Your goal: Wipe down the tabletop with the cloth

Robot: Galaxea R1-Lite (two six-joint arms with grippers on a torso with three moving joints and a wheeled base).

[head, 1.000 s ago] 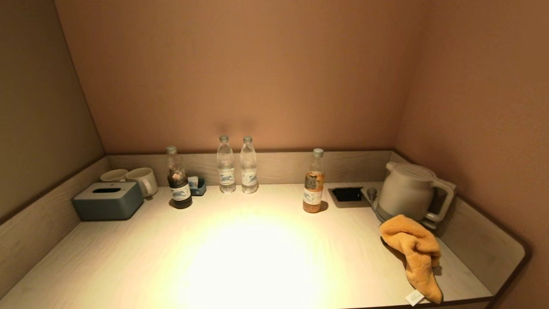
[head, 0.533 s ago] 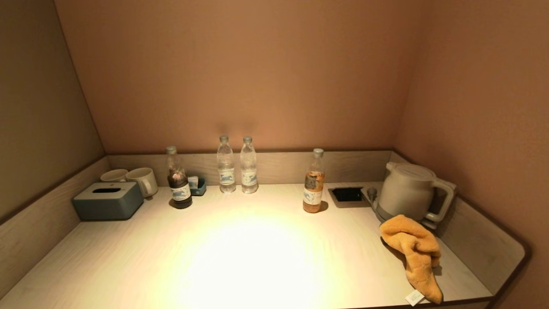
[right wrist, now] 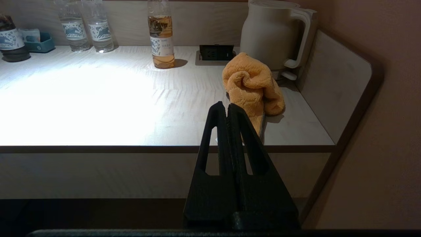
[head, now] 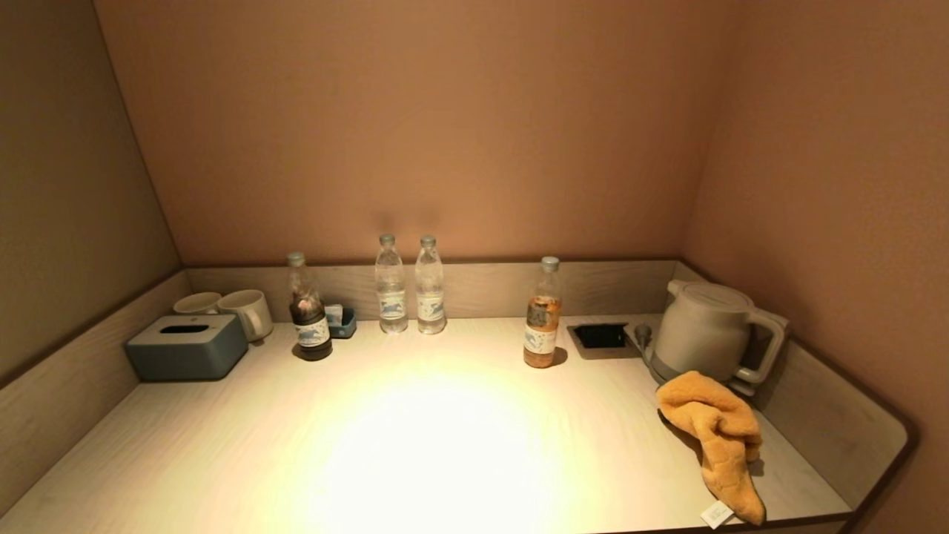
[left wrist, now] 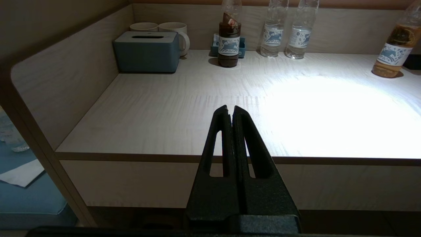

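An orange cloth (head: 715, 434) lies crumpled near the front right corner of the pale wood tabletop (head: 445, 445), just in front of the kettle; it also shows in the right wrist view (right wrist: 251, 85). Neither arm shows in the head view. My right gripper (right wrist: 226, 106) is shut and empty, held before the table's front edge, short of the cloth. My left gripper (left wrist: 230, 108) is shut and empty, held before the front edge on the left side.
A white kettle (head: 708, 330) stands at the back right beside a recessed socket (head: 600, 336). Several bottles stand along the back: an orange-drink one (head: 543, 315), two water bottles (head: 410, 285), a dark one (head: 308, 311). A grey tissue box (head: 187, 346) and mugs (head: 245, 311) sit back left. Raised walls edge the sides.
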